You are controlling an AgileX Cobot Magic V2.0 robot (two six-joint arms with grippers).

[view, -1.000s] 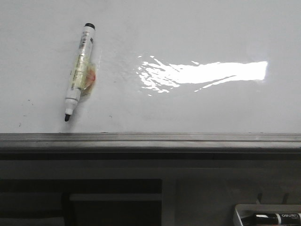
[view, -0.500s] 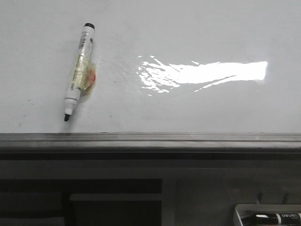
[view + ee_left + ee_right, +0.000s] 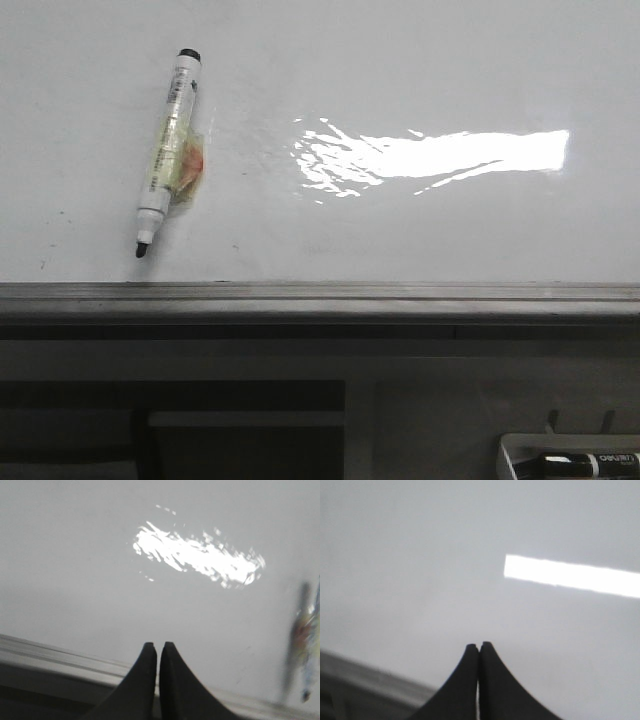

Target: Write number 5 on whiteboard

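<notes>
The whiteboard (image 3: 420,60) is glossy white with a bright glare patch and a grey metal edge rail (image 3: 320,298) along its near side. No number 5 shows on it. A white marker (image 3: 167,150) with a black tip and yellowish tape round its barrel lies on the board at the left, tip toward the rail. It shows blurred in the left wrist view (image 3: 304,640). My left gripper (image 3: 155,645) is shut and empty above the rail. My right gripper (image 3: 479,645) is shut and empty over bare board (image 3: 420,555). Neither gripper shows in the front view.
A few small dark specks (image 3: 43,264) mark the board near the rail at the left. A tray (image 3: 570,462) holding another marker (image 3: 590,463) sits below the board at the right. Dark shelving lies under the rail.
</notes>
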